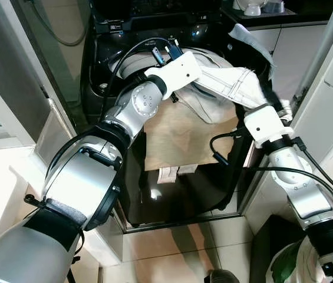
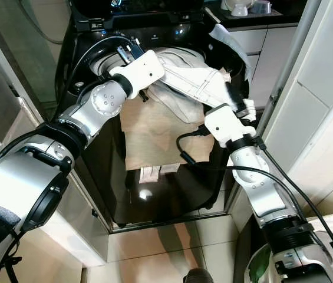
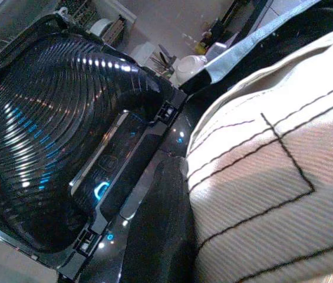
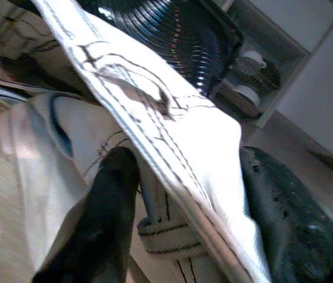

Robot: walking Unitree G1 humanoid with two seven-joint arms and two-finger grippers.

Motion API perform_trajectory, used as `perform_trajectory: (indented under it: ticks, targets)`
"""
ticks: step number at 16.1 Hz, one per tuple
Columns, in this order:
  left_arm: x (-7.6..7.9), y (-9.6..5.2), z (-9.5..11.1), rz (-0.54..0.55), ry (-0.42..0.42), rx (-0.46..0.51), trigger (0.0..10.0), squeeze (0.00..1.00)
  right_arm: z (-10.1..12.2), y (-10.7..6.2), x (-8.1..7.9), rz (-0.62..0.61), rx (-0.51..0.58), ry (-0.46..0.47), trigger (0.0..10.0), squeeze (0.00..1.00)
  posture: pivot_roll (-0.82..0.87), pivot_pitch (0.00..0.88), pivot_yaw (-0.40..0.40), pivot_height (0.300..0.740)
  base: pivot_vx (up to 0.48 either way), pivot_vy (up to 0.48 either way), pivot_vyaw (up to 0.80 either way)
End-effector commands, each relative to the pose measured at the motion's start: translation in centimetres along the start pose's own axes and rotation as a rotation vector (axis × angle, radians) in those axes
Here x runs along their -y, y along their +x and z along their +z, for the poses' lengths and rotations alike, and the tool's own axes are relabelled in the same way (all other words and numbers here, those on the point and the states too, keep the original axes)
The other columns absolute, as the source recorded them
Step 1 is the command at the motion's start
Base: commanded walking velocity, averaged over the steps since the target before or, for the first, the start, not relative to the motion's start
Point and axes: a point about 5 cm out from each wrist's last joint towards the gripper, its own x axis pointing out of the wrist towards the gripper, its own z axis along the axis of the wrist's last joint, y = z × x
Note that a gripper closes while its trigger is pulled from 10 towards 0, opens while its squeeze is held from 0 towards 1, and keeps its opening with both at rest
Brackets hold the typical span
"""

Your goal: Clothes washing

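So the cream garment with dark stitching is lying stretched across the mouth of the black top-loading washing machine, long axis running roughly from 10 o'clock to 4 o'clock in the head views, and both arms are sitting at opposite ends of it. The left hand is working at the 10 o'clock end, up by the drum opening; one black finger is pressing right against the ribbed fabric, but I can't tell whether it's actually clamped or just resting there. The right hand is open around the 4 o'clock end near the machine's right rim, with a dark finger on either side of a folded seam, so I'm reading it as not yet gripping the cloth. A tan board is lying over the front of the machine below all this. The drum is lying toward the left hand's end, so I'm guessing the right hand has the longer haul, feeding its end toward 10 o'clock and down in.
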Motion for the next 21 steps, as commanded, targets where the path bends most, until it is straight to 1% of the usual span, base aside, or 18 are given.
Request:
perform_trajectory:
  ticks: [1,3,8,9,12,15,16,17,18,20,21]
  targets:
    - [-1.4,-0.3,-1.1,0.056,-0.024,-0.051,0.0,0.0,0.0,0.1,0.9,-0.033,-0.018,0.049,0.0,0.0,-0.23,0.0,0.082,0.74,0.0,0.0,0.0]
    - [-1.4,-0.3,-1.1,0.055,-0.026,-0.05,0.0,0.0,0.2,0.1,0.6,-0.006,-0.021,0.093,0.0,0.0,-0.23,0.0,0.083,0.74,0.0,0.0,0.0]
    - [-1.4,-0.3,-1.1,0.054,-0.031,-0.052,0.0,0.0,0.7,0.2,0.2,0.034,-0.008,0.123,0.0,0.0,-0.23,0.0,0.082,0.74,0.0,0.0,0.0]
    - [-1.4,-0.3,-1.1,0.054,-0.031,-0.052,0.0,0.0,0.8,0.3,0.2,0.036,-0.009,0.132,0.0,0.0,-0.23,0.0,0.081,0.74,0.0,0.0,0.0]
    - [-1.3,-0.3,-1.1,0.053,-0.031,-0.052,0.0,0.0,1.0,0.4,0.1,0.035,-0.009,0.198,0.0,0.0,-0.23,0.0,0.083,0.74,0.0,0.0,0.0]
    - [-1.3,-0.3,-1.0,0.051,-0.03,-0.051,0.0,0.0,1.3,0.4,-0.1,0.044,-0.004,0.217,0.0,0.0,-0.23,0.0,0.084,0.74,0.0,0.0,0.0]
    - [-1.3,-0.3,-1.0,0.05,-0.03,-0.05,0.0,0.0,1.0,0.6,0.1,0.009,-0.034,0.213,0.0,0.0,-0.23,0.0,0.084,0.74,0.0,0.0,0.0]
    - [-1.3,-0.3,-1.0,0.049,-0.031,-0.051,0.0,0.0,0.8,0.8,0.3,0.0,-0.054,0.261,9.3,1.0,-0.23,0.0,0.085,0.74,0.0,0.0,0.0]
    - [-1.3,-0.3,-1.0,0.049,-0.031,-0.051,0.0,0.0,1.0,0.9,0.3,0.004,-0.05,0.258,10.0,1.0,-0.23,0.0,0.084,0.74,0.0,0.0,0.0]
    - [-1.3,-0.3,-1.0,0.049,-0.031,-0.052,0.0,0.0,1.1,0.9,0.3,-0.007,-0.053,0.278,10.0,1.0,-0.23,0.0,0.085,0.74,0.0,0.0,0.0]
    - [-1.2,-0.3,-1.0,0.047,-0.031,-0.051,0.0,0.0,1.2,1.0,0.2,-0.017,-0.064,0.349,10.0,1.0,-0.23,0.0,0.085,0.74,0.0,0.0,0.0]
